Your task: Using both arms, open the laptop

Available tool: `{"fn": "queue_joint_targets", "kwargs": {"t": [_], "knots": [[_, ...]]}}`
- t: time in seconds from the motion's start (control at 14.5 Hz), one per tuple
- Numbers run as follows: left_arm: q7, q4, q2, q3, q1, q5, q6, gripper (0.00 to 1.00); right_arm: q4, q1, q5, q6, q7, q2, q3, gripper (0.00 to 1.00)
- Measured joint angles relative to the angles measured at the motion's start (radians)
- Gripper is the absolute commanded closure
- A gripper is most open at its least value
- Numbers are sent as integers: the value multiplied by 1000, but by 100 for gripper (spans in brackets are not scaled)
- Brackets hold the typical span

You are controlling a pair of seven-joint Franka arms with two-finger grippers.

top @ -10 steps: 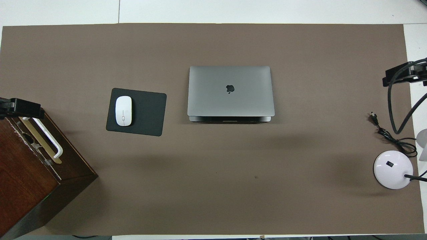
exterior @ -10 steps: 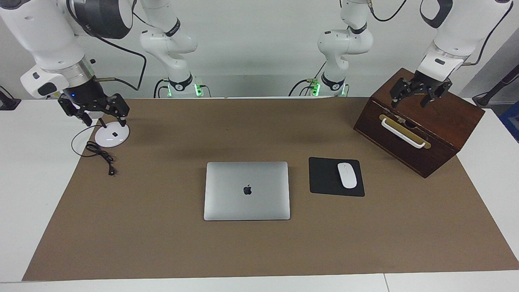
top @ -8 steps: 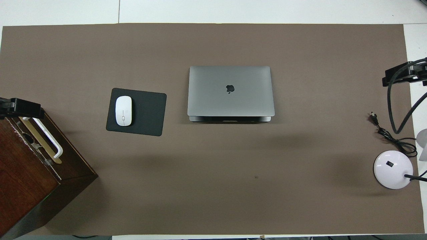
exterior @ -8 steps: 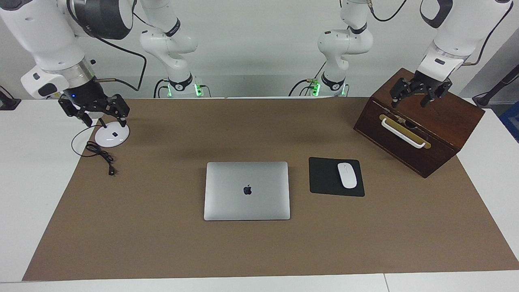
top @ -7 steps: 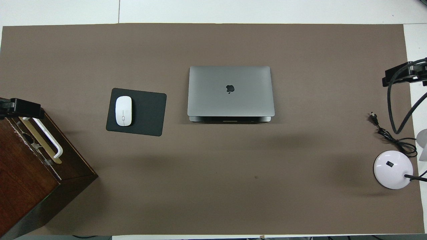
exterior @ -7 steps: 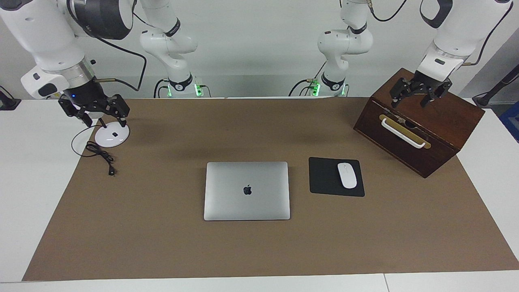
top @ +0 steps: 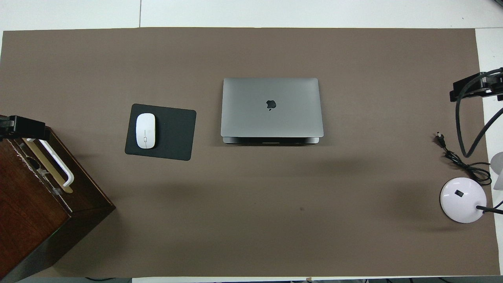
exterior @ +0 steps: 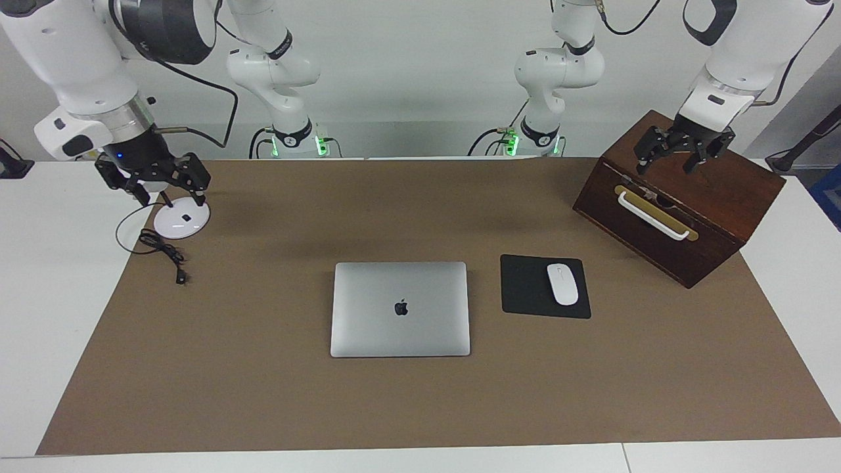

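The silver-grey laptop (exterior: 400, 309) (top: 271, 108) lies shut in the middle of the brown mat, its lid with the apple logo facing up. Neither gripper touches it. My left gripper (exterior: 665, 165) (top: 24, 126) hangs open over the top of the wooden box, at the left arm's end of the table. My right gripper (exterior: 169, 195) (top: 473, 88) hangs open over the table, at the right arm's end. Both hold nothing.
A black mouse pad (exterior: 525, 289) (top: 173, 133) with a white mouse (exterior: 562, 284) (top: 145, 130) lies beside the laptop, toward the left arm's end. The dark wooden box (exterior: 723, 190) (top: 31, 212) has a white handle (exterior: 654, 215). A round lamp base (exterior: 181, 222) (top: 463, 194) and a black cable (exterior: 164, 253) sit toward the right arm's end.
The left gripper has shifted very slightly over the box. The laptop and the right gripper have not moved.
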State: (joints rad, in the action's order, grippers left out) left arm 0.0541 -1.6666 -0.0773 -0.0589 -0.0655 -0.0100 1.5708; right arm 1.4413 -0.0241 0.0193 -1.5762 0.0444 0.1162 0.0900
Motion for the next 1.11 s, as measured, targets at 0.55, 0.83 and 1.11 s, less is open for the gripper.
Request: {"fn": "queue_joint_targets", "kwargs": {"t": [0.55, 0.83, 1.11], "knots": [[0, 0, 0, 0, 0, 0, 1, 0, 0, -9, 0, -7, 0, 6, -1, 0], [0, 0, 0, 2, 0, 0, 2, 0, 0, -9, 0, -14, 0, 9, -1, 0], [-9, 0, 0, 3, 0, 0, 2, 0, -1, -9, 0, -17, 0, 9, -1, 0]]}}
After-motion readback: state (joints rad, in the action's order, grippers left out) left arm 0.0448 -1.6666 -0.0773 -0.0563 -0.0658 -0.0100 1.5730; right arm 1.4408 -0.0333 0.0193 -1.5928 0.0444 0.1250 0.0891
